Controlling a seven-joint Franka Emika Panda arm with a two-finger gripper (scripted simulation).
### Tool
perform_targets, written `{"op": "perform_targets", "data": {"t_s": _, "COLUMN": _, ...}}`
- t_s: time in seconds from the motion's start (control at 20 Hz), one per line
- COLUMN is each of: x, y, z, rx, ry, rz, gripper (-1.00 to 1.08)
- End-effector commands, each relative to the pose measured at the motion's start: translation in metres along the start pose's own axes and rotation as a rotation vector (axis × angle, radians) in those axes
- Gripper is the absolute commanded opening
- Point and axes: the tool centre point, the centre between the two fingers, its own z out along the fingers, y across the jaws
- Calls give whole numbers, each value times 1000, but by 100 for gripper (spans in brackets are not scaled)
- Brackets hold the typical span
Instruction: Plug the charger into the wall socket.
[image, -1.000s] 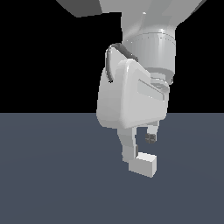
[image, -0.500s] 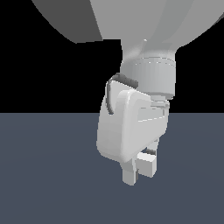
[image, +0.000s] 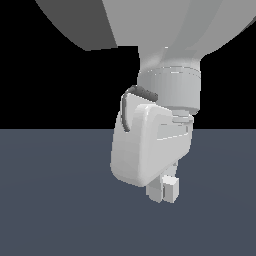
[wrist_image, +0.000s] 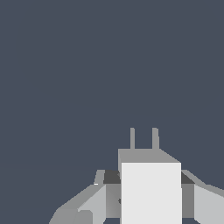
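This is a bare simulated scene, not a home or a workshop. A flat, untextured slate-blue floor (image: 55, 200) runs to a straight horizon, and above the floor the backdrop (image: 45, 90) is plain black. The arm (image: 170, 60) over the floor is shaded in smooth, uniform greys with hard-edged facets, as a render is. In the wrist view the same featureless slate-blue floor (wrist_image: 87, 65) fills the picture.

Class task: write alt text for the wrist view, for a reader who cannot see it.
A pale charger sits between the gripper's jaws, its two thin prongs pointing away from the camera. Beyond it is only plain dark grey-blue floor; no socket appears.
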Motion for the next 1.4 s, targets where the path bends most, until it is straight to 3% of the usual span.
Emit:
{"op": "perform_targets", "data": {"t_s": 0.0, "x": 0, "y": 0, "z": 0, "rx": 0, "ry": 0, "rz": 0, "gripper": -100}}
{"op": "perform_targets", "data": {"t_s": 0.6, "x": 11, "y": 6, "z": -8, "rx": -4, "ry": 1, "rz": 106, "gripper": -100}}
{"op": "perform_targets", "data": {"t_s": 1.35, "x": 46, "y": 36, "z": -36, "rx": -18, "ry": 3, "rz": 490, "gripper": -100}}
